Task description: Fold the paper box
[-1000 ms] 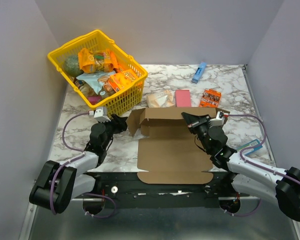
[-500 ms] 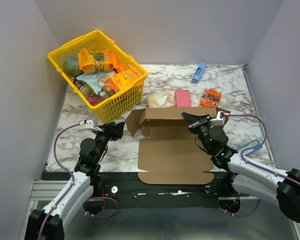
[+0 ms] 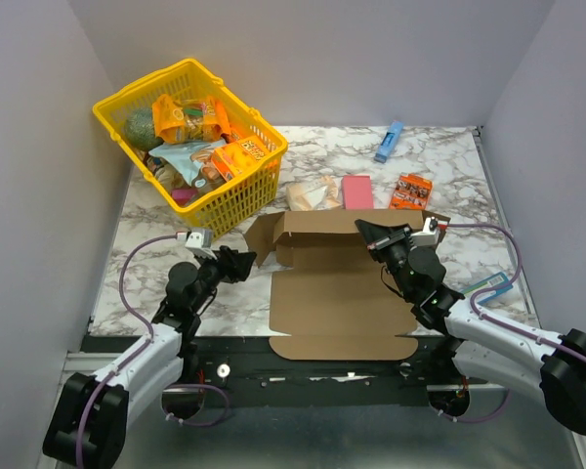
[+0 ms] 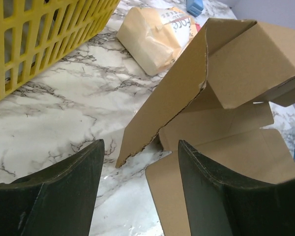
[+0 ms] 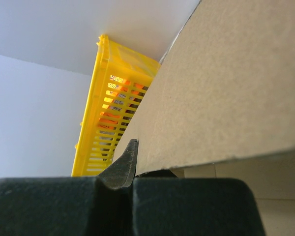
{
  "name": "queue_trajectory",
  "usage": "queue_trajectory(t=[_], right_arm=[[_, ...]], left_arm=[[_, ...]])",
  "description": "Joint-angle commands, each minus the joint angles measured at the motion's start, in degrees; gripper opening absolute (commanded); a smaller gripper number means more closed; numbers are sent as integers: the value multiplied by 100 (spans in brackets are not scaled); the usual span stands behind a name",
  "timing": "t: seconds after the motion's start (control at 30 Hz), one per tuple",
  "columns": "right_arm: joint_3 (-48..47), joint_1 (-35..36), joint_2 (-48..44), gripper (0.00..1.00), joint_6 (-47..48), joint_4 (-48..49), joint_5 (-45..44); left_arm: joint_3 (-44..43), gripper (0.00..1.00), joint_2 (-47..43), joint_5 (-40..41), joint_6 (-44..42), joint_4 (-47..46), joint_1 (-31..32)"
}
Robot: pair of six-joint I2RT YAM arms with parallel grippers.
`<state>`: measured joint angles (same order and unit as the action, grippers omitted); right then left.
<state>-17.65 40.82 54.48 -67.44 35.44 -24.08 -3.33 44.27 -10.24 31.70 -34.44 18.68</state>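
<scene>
- Since 1 second ago my left arm has swung in, bringing the left gripper (image 3: 244, 262) low beside the box's left edge; the right arm has stayed put.
- Left fingers (image 4: 64, 187) stand wide apart, empty, framing the loose side flap (image 4: 179, 93).
- The paper box (image 3: 342, 308) lies mid-table, base flat, rear wall raised.
- Right gripper (image 3: 364, 231) is fully closed, tip against that wall, gripping its edge.
- I'd slide under the flap and lift slowly, clear of the yellow basket (image 3: 236, 195).
</scene>
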Motion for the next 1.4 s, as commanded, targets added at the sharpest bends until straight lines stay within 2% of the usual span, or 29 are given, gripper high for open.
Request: queue_trajectory(t=[0.0, 0.17, 0.2, 0.37, 0.4, 0.5, 0.83, 1.37], right_arm=[[-72, 23, 115, 1, 442, -556, 105], [-107, 23, 186, 1, 433, -538, 140], [-107, 23, 195, 0, 433, -538, 149], [-107, 23, 204, 1, 451, -556, 105], [-107, 23, 212, 0, 460, -573, 96], [-107, 23, 256, 0, 425, -547, 87], [-46, 23, 327, 0, 302, -565, 8], [95, 23, 142, 0, 196, -723, -141]], left_arm=[[-185, 68, 511, -198, -200, -634, 136], [-606, 53, 1161, -101, -384, -845, 426], [-659, 46, 1232, -49, -445, -845, 478], [-853, 25, 1286, 426, -595, -652, 883], [-879, 16, 1277, 505, -604, -600, 944], [-1055, 0, 1268, 733, -604, -354, 1216], [-1600, 0, 1145, 1946, -51, 797, 2104], [-2540, 0, 1856, 2579, -129, 1237, 3150]])
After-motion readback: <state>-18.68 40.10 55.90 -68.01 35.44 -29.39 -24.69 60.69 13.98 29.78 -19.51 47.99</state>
